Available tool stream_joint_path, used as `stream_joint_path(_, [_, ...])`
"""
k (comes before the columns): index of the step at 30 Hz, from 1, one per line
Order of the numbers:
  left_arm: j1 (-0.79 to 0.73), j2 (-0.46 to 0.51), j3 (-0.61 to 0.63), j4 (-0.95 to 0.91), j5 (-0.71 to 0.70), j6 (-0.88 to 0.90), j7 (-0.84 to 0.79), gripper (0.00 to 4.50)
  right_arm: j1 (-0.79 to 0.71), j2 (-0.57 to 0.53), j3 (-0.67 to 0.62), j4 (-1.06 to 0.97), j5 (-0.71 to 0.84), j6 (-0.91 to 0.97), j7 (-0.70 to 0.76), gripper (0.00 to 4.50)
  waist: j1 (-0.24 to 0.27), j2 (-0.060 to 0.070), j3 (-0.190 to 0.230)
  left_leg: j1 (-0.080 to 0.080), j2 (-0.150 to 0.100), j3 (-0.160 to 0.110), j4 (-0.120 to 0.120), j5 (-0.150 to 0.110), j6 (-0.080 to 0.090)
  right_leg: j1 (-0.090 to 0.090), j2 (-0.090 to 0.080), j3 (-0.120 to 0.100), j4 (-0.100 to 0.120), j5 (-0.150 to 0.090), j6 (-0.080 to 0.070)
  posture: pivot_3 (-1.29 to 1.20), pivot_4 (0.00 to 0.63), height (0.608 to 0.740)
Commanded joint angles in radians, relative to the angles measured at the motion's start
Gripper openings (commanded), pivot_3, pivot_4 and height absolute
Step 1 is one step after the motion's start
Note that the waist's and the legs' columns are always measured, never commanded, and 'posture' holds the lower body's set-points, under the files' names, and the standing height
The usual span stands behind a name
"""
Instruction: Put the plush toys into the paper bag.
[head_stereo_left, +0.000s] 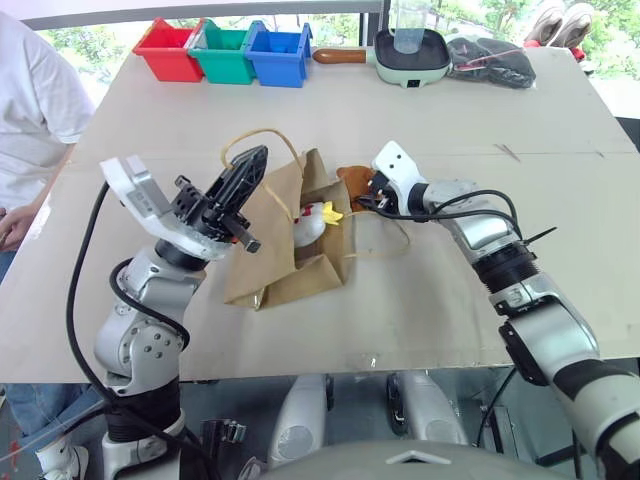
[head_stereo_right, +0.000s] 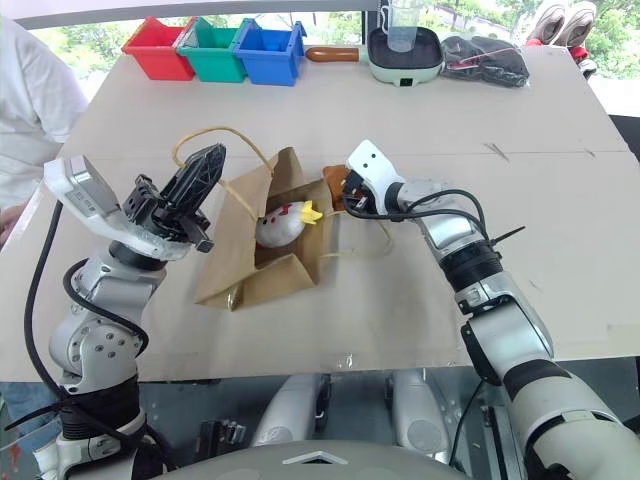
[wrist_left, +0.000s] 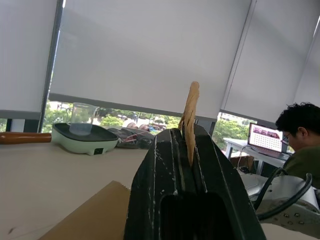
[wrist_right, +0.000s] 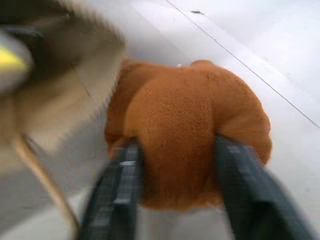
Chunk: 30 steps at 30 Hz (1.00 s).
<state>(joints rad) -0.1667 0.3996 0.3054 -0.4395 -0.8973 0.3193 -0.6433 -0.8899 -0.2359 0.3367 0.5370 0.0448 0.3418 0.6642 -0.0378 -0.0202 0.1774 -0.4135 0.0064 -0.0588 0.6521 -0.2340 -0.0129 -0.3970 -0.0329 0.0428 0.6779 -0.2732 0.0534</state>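
Observation:
The paper bag (head_stereo_left: 285, 275) lies on its side on the table, mouth facing the right arm. My left gripper (head_stereo_left: 240, 188) is raised above it, shut on one twisted handle (wrist_left: 190, 117), whose loop (head_stereo_left: 262, 134) arcs up behind the fingers. The white cone-shaped plush toy (head_stereo_left: 309, 224), with red tip and yellow bit, lies inside the bag's mouth. The orange-brown plush toy (wrist_right: 187, 120) sits on the table just beside the mouth. My right gripper (head_stereo_left: 364, 198) is shut on it, a finger (wrist_right: 125, 175) pressing into each side.
Red (head_stereo_left: 167, 50), green (head_stereo_left: 225, 52) and blue bins (head_stereo_left: 278, 54) line the table's far left edge. A green pan (head_stereo_left: 410, 57) holding a clear cup and a black bundle (head_stereo_left: 490, 58) stand at the back right. A person in white (head_stereo_left: 25, 110) is at the left edge.

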Motion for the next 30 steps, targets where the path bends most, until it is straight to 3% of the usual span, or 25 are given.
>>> stream_joint_path(1, [-0.01, 0.009, 0.017, -0.017, -0.003, -0.017, 0.005, 0.0, 0.0, -0.001, -0.002, 0.022, -0.042, -0.059, 0.006, 0.08, -0.001, 0.0, 0.0, 0.0, 0.0, 0.0, 0.0, 0.0, 0.0, 0.0, 0.0, 0.0, 0.0, 0.0, 0.0, 0.0, 0.15, 0.74])
stream_joint_path(7, [-0.026, 0.017, 0.024, -0.008, -0.013, -0.009, 0.011, 0.0, 0.035, -0.071, -0.047, -0.093, -0.06, -0.126, 0.031, 0.08, 0.003, 0.0, 0.0, 0.0, 0.0, -0.001, 0.0, 0.0, 0.0, 0.0, 0.001, -0.001, 0.0, 0.0, 0.0, 0.0, 0.15, 0.74])
stream_joint_path(13, [-0.049, 0.034, 0.02, 0.01, -0.022, 0.001, -0.003, 0.0, 0.125, -0.212, -0.143, -0.472, 0.081, 0.032, 0.176, 0.08, 0.008, 0.001, 0.0, -0.001, 0.0, -0.002, 0.0, 0.0, 0.0, 0.0, 0.0, -0.001, -0.001, 0.0, 0.0, 0.0, 0.15, 0.74])
stream_joint_path(19, [-0.085, 0.037, 0.001, 0.043, -0.014, 0.005, -0.02, 0.0, 0.189, -0.294, -0.132, -0.74, 0.205, 0.17, 0.31, 0.08, -0.002, 0.001, 0.0, 0.0, 0.001, -0.003, -0.001, 0.0, 0.0, 0.0, 0.001, -0.001, 0.0, 0.0, 0.0, 0.0, 0.15, 0.74])
stream_joint_path(23, [-0.107, 0.034, -0.014, 0.061, -0.008, 0.008, -0.031, 0.0, 0.197, -0.3, -0.047, -0.758, 0.182, 0.113, 0.381, 0.08, -0.001, 0.0, 0.0, 0.0, 0.001, -0.003, 0.0, 0.0, 0.0, 0.0, 0.001, -0.001, 0.0, 0.0, 0.0, 0.0, 0.15, 0.74])
stream_joint_path(30, [-0.109, 0.04, -0.024, 0.06, -0.005, 0.016, -0.044, 0.0, 0.147, -0.282, 0.059, -0.642, 0.053, -0.148, 0.427, 0.08, 0.0, 0.0, 0.0, -0.001, 0.001, -0.003, 0.0, 0.0, 0.0, 0.0, 0.0, -0.001, 0.0, 0.0, 0.0, 0.0, 0.15, 0.74])
